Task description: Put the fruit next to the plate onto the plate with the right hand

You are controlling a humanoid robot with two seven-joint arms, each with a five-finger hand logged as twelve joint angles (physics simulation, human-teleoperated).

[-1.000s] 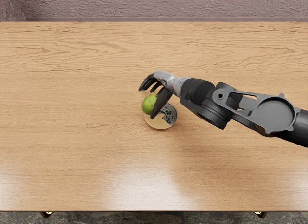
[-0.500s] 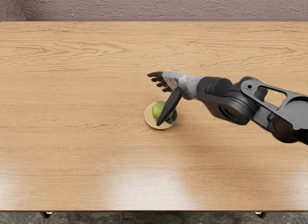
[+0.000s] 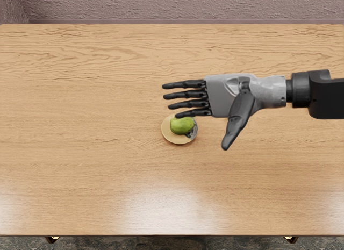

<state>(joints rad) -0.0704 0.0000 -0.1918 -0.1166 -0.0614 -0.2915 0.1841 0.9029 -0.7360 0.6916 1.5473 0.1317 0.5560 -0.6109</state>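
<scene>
my right hand [image 3: 226, 97] hovers flat, fingers spread, empty, just beyond the small plate [image 3: 167, 134] | green fruit [image 3: 181, 125] sits on it | looks light, firm, smooth, apt to roll; cup its middle

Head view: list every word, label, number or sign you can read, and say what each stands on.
None: no readable text on the table, plate, green fruit or right hand. The plate's dark speckles form no letters.
</scene>
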